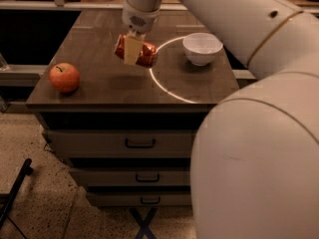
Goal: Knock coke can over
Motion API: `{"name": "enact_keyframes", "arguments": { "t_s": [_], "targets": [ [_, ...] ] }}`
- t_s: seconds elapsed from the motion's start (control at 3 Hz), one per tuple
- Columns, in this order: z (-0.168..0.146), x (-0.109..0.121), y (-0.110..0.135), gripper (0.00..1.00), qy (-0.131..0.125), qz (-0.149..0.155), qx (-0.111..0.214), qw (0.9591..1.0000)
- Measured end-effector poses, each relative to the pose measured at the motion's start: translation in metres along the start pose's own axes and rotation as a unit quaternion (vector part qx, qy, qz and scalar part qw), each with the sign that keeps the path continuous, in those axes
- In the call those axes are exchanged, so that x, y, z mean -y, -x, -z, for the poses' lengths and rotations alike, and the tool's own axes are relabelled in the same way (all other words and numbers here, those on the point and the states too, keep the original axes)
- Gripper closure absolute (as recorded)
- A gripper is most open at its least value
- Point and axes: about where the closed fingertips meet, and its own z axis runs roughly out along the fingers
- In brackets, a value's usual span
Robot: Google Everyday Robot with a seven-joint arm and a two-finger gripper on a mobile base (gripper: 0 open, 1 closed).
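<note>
The pincer (pixel 133 51) pinches the coke can (pixel 146 54), holding it on its side above the bench (pixel 104 91), between the apple (pixel 64 77) and the white bowl (pixel 202 48).

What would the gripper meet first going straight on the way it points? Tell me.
The gripper points down, shut on the coke can. Straight on, it would likely meet the tabletop right beneath; its height above is unclear.

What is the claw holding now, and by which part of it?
The claw holds the coke can around the middle of its body. The can is turned sideways, with both ends showing beside the claw.
</note>
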Motion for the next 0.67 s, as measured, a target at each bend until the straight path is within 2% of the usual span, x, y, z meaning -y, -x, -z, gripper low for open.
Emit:
{"name": "enact_keyframes", "arguments": {
  "t_s": [0.33, 0.67],
  "targets": [
    [-0.016, -0.007, -0.004, 1.00, 0.006, 0.030, -0.051, 0.9982],
    [-0.034, -0.016, -0.012, 1.00, 0.012, 0.058, -0.100, 0.9932]
  ]
}}
